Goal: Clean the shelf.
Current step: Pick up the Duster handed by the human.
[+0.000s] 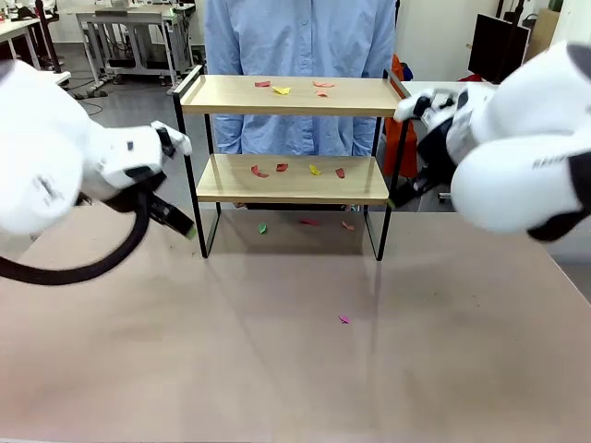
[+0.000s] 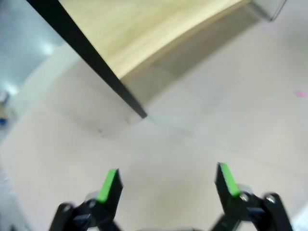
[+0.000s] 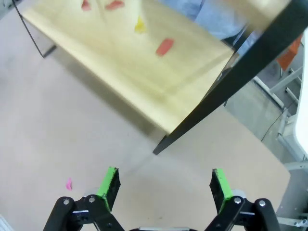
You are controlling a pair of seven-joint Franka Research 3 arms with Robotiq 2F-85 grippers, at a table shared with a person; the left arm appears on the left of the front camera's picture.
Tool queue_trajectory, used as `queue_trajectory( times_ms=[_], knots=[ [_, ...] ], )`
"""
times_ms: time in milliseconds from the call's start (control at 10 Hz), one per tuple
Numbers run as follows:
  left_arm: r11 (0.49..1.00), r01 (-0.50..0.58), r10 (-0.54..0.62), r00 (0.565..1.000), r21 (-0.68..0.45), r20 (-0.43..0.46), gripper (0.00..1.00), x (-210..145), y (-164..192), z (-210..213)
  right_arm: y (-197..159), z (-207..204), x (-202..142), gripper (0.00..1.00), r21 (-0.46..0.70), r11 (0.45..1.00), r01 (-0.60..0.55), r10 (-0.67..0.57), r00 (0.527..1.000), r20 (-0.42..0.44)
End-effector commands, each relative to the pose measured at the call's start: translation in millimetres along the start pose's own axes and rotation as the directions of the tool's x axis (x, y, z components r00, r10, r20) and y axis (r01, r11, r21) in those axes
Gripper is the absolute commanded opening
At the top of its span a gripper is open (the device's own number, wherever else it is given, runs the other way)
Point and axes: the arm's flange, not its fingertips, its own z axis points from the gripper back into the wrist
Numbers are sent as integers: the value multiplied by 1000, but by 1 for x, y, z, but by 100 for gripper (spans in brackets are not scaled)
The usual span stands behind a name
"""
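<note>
Shelf (image 1: 222, 96), coloured scraps (image 1: 281, 90) on both boards, more underneath

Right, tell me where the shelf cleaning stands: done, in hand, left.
Done: nothing visible yet. The shelf has coloured scraps on its top board and on its lower board. More lie on the table under it, and one pink scrap lies nearer the robot.
In hand: the left gripper and right gripper are open and empty, each near a front leg of the shelf.
Left: clearing all the scraps.

Shelf (image 1: 231, 97) on table (image 1: 277, 369), person (image 1: 297, 37) behind, scraps (image 1: 282, 89) on 2 boards, left gripper (image 1: 183, 224) left, right gripper (image 1: 402, 194) right.
</note>
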Motion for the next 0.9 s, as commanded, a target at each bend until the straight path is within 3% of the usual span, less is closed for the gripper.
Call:
queue_trajectory(
  times_ms=[0,200,300,400,500,600,800],
  knots=[
    [976,104,-107,994,-194,-7,100,6,57,28,-34,19,1,100,113,992,-48,49,999,0],
    [851,320,-295,947,-416,125,100,0,103,33,-84,22,-11,100,272,941,-202,194,979,58],
    [805,436,-355,897,-402,263,100,-6,120,28,-106,18,-21,100,317,909,-269,249,963,102],
    [764,509,-390,854,-397,344,100,-14,126,23,-120,12,-30,100,355,884,-304,266,952,154],
    [805,466,-389,882,-367,267,100,-17,119,14,-115,4,-38,100,290,922,-257,241,966,89],
    [831,421,-351,904,-364,243,100,-18,112,45,-92,27,-26,100,284,930,-233,214,972,96],
    [831,421,-351,904,-364,243,100,-18,112,45,-92,27,-26,100,284,930,-233,214,972,96]
  ],
)
